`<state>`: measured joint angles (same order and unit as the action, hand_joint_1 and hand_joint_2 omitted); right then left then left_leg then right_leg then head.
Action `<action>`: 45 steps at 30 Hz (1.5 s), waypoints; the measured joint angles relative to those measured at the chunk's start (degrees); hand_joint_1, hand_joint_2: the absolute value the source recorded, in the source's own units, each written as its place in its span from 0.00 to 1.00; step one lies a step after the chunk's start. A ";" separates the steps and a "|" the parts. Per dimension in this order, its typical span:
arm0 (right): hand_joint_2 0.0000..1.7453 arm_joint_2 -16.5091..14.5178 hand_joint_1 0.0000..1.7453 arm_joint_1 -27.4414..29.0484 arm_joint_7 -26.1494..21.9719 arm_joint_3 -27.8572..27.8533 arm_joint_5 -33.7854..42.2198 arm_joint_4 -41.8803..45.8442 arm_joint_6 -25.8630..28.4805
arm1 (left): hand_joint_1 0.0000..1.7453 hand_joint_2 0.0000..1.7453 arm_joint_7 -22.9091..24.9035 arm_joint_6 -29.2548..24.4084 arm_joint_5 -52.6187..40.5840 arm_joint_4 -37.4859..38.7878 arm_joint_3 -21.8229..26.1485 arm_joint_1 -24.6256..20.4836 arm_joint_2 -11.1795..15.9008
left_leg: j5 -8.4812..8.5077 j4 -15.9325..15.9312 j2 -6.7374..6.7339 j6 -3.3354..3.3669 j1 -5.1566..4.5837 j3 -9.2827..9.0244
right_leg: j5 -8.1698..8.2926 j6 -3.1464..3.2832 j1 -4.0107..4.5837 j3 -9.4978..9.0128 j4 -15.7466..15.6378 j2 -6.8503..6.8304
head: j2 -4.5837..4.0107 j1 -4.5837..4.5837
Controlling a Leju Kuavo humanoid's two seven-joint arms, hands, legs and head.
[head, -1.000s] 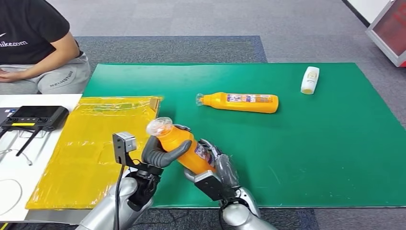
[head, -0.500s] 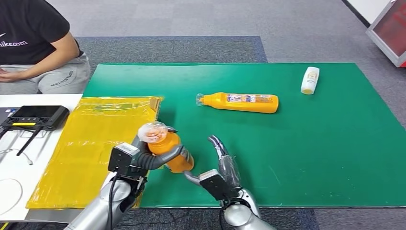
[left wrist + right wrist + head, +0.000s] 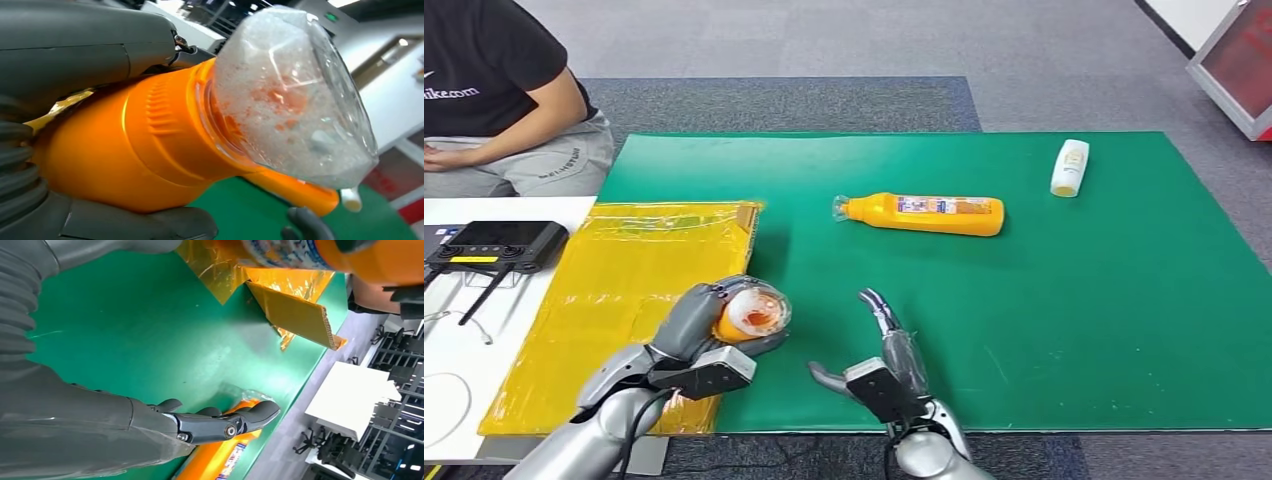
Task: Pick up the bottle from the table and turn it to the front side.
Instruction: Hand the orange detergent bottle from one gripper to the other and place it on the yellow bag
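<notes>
My left hand (image 3: 694, 325) grips an orange bottle (image 3: 746, 315) with a clear cap, lifted off the table near the front edge, cap end pointing up toward the head camera. The left wrist view shows the bottle (image 3: 150, 145) close up, with foam inside its clear cap (image 3: 290, 95), held by my left hand (image 3: 75, 65). My right hand (image 3: 879, 350) is beside it, fingers spread and holding nothing; the right wrist view shows the right hand (image 3: 150, 420) over the green mat (image 3: 125, 335). A second orange bottle (image 3: 924, 213) lies on its side at the mat's middle.
A green mat (image 3: 1074, 320) covers the table. A yellow foil-covered board (image 3: 614, 290) lies at its left side. A small white bottle (image 3: 1070, 167) lies at the far right. A person (image 3: 494, 90) sits at the far left, beside a white table with a black controller (image 3: 494, 244).
My left hand has swung the bottle left and tipped it so the cap faces up at the camera. My right hand let go of it and stays open beside it.
</notes>
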<state>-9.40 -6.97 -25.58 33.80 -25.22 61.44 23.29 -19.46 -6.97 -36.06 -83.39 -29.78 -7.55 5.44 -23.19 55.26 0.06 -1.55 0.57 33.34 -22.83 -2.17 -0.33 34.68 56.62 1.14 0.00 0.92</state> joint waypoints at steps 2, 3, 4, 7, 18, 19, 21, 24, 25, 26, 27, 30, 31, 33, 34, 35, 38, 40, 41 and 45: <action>1.00 0.00 0.00 0.14 -0.11 -0.21 0.00 0.00 -0.19 | 1.00 1.00 0.66 1.28 -1.44 -0.37 -0.04 -0.36 1.03 | -0.04 -0.01 -0.02 -0.07 0.00 -0.08 | 0.05 0.08 0.00 -0.03 0.00 0.05 | 0.00 0.00; 1.00 0.00 0.00 0.16 -0.18 -0.34 0.00 -0.01 -0.25 | 1.00 1.00 1.05 1.80 -1.97 -0.46 -0.06 -0.55 1.51 | -0.05 -0.01 -0.04 -0.12 0.00 -0.11 | 0.08 0.12 0.00 -0.03 0.01 0.09 | 0.00 0.00; 1.00 0.00 0.00 0.18 -0.25 -0.48 0.02 -0.02 -0.27 | 1.00 1.00 1.51 2.32 -2.32 -0.51 -0.05 -0.77 2.04 | -0.03 -0.02 -0.05 -0.15 0.00 -0.14 | 0.10 0.15 0.00 -0.02 0.02 0.12 | 0.00 -0.01; 1.00 -0.04 0.00 0.18 -0.49 -0.84 0.24 -0.04 -0.37 | 1.00 1.00 3.06 4.44 -1.58 -0.51 0.16 -1.56 3.57 | 0.07 -0.03 -0.05 -0.22 0.01 -0.17 | 0.14 0.20 0.01 -0.03 0.08 0.13 | 0.00 -0.02; 1.00 -0.43 0.00 0.00 -0.67 -1.12 2.08 -0.89 -1.29 | 1.00 1.00 5.53 7.66 2.82 4.33 2.32 -4.62 4.74 | 0.08 -0.27 -0.05 -0.37 0.01 -0.85 | 0.14 0.41 0.00 -0.65 0.13 0.15 | 0.00 -0.01; 1.00 -0.48 0.00 -0.01 -0.63 -1.19 2.27 -0.97 -1.42 | 1.00 1.00 5.59 7.65 2.98 4.93 2.61 -4.80 4.67 | 0.01 -0.32 -0.05 -0.34 0.01 -1.00 | 0.12 0.45 0.00 -0.78 0.13 0.16 | 0.00 -0.01; 1.00 -0.56 0.00 -0.07 -0.52 -1.28 2.54 -1.11 -1.73 | 1.00 1.00 5.64 7.65 3.27 6.03 3.13 -5.12 4.45 | -0.12 -0.40 -0.06 -0.28 0.01 -1.27 | 0.06 0.53 0.00 -0.99 0.13 0.17 | 0.00 -0.01; 1.00 -0.63 0.00 -0.23 -0.36 -1.30 2.79 -1.39 -2.20 | 1.00 1.00 5.64 7.77 3.58 7.48 3.42 -5.57 3.99 | -0.15 -0.53 -0.06 -0.28 0.01 -1.55 | 0.03 0.60 0.00 -1.20 0.13 0.16 | 0.00 -0.01; 1.00 -0.65 0.00 -0.30 -0.31 -1.30 2.89 -1.49 -2.30 | 1.00 1.00 5.66 7.89 3.65 8.01 3.43 -5.77 3.77 | -0.13 -0.57 -0.06 -0.30 0.01 -1.64 | 0.03 0.62 0.00 -1.26 0.13 0.16 | 0.00 -0.01; 1.00 -0.69 0.00 -0.40 -0.25 -1.31 2.99 -1.61 -2.40 | 1.00 1.00 5.72 8.04 3.74 8.64 3.43 -6.04 3.51 | -0.12 -0.63 -0.06 -0.32 0.01 -1.72 | 0.03 0.64 0.00 -1.33 0.13 0.16 | 0.00 -0.01; 1.00 -0.74 0.00 -0.52 -0.21 -1.31 3.10 -1.74 -2.51 | 1.00 1.00 5.86 8.22 3.82 9.38 3.42 -6.38 3.20 | -0.11 -0.68 -0.06 -0.34 0.01 -1.82 | 0.02 0.66 -0.01 -1.42 0.13 0.16 | 0.00 -0.01; 1.00 -0.96 0.00 -0.90 -0.14 -1.31 3.35 -2.22 -2.75 | 1.00 1.00 6.35 8.63 4.01 11.70 3.40 -7.60 2.17 | -0.14 -0.79 -0.06 -0.38 0.00 -2.18 | -0.04 0.74 -0.02 -1.71 0.13 0.16 | 0.00 -0.01; 1.00 -1.03 0.00 -0.99 -0.12 -1.31 3.43 -2.37 -2.79 | 1.00 1.00 6.41 8.67 4.04 12.46 3.40 -7.99 1.83 | -0.16 -0.83 -0.06 -0.40 0.00 -2.30 | -0.08 0.77 -0.02 -1.83 0.13 0.16 | 0.00 -0.01; 1.00 -1.14 0.00 -1.12 -0.05 -1.31 3.57 -2.67 -2.87 | 1.00 1.00 6.45 8.63 4.06 14.08 3.40 -8.73 1.14 | -0.23 -0.90 -0.05 -0.47 0.00 -2.56 | -0.17 0.82 -0.02 -2.05 0.13 0.16 | 0.00 -0.01; 1.00 -1.18 0.00 -1.16 -0.01 -1.30 3.62 -2.80 -2.88 | 1.00 1.00 6.45 8.50 3.97 14.83 3.39 -9.03 0.81 | -0.31 -0.95 -0.05 -0.55 0.00 -2.69 | -0.22 0.84 -0.03 -2.17 0.13 0.15 | 0.00 -0.01; 1.00 -1.22 0.00 -1.20 0.04 -1.29 3.63 -2.91 -2.89 | 1.00 1.00 6.45 8.30 3.83 15.50 3.38 -9.27 0.51 | -0.39 -0.99 -0.05 -0.61 -0.01 -2.85 | -0.28 0.86 -0.03 -2.30 0.13 0.16 | 0.00 -0.02; 1.00 -1.41 0.00 -1.39 0.18 -1.26 3.43 -3.13 -2.86 | 0.87 1.00 6.54 7.71 3.26 16.87 3.36 -9.70 -0.22 | -0.61 -1.11 -0.04 -0.70 -0.01 -3.32 | -0.49 0.89 -0.04 -2.73 0.13 0.15 | 0.00 -0.02; 1.00 -1.58 0.00 -1.66 0.26 -1.22 3.25 -3.20 -2.85 | 0.44 1.00 6.77 7.39 2.86 17.52 3.35 -9.92 -0.61 | -0.70 -1.18 -0.03 -0.73 -0.02 -3.57 | -0.61 0.91 -0.04 -2.95 0.13 0.15 | 0.00 -0.01; 1.00 -1.68 0.00 -1.85 0.32 -1.19 3.16 -3.22 -2.86 | 0.21 1.00 6.94 7.19 2.66 17.83 3.34 -10.02 -0.81 | -0.72 -1.20 -0.03 -0.74 -0.02 -3.65 | -0.64 0.92 -0.04 -3.00 0.13 0.15 | 0.00 -0.01; 1.00 -2.04 0.00 -2.42 0.74 -0.86 2.94 -3.24 -2.90 | 0.00 1.00 7.64 6.66 1.86 19.60 2.98 -9.57 -1.69 | -0.57 -1.23 -0.08 -0.65 -0.01 -3.59 | -0.58 1.01 -0.02 -2.83 0.13 0.23 | 0.00 -0.01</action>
<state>-11.44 -9.40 -24.84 32.94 -22.28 58.20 20.39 -11.81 -0.31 -34.20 -63.79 -26.80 -17.13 3.74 -23.76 54.03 -0.03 -2.20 0.57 29.75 -23.41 -1.16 -0.36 31.85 56.76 1.37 0.00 0.91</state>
